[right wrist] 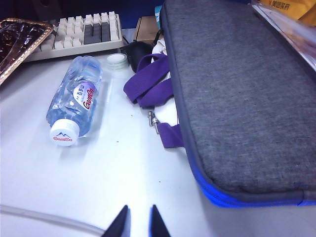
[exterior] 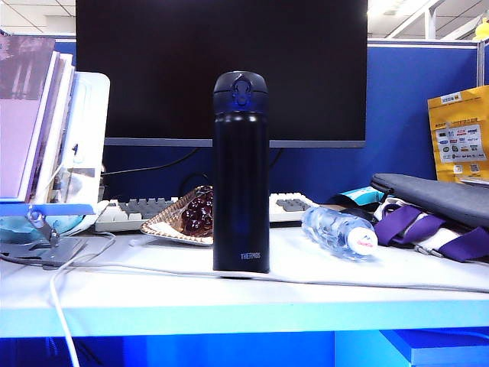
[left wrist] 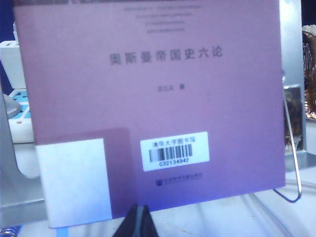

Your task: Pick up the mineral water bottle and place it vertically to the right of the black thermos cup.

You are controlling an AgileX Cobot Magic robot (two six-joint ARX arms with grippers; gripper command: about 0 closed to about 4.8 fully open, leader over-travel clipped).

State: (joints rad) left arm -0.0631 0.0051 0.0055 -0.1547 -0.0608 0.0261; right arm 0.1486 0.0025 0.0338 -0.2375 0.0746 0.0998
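The black thermos cup [exterior: 241,176] stands upright at the middle of the white desk. The mineral water bottle [exterior: 338,231] lies on its side to the thermos's right, white cap toward the camera. In the right wrist view the bottle [right wrist: 74,101] lies some way ahead of my right gripper [right wrist: 139,210], whose two dark tips stand slightly apart over bare desk with nothing between them. My left gripper [left wrist: 139,208] is shut, tips together, facing a purple book [left wrist: 148,98]. Neither gripper shows in the exterior view.
A grey bag [right wrist: 237,94] with purple straps [right wrist: 148,86] lies right of the bottle. A keyboard [exterior: 137,210] and a tray of dark food [exterior: 191,218] sit behind the thermos. Books on a stand [exterior: 46,130] stand at the left. A white cable [exterior: 344,283] runs along the desk front.
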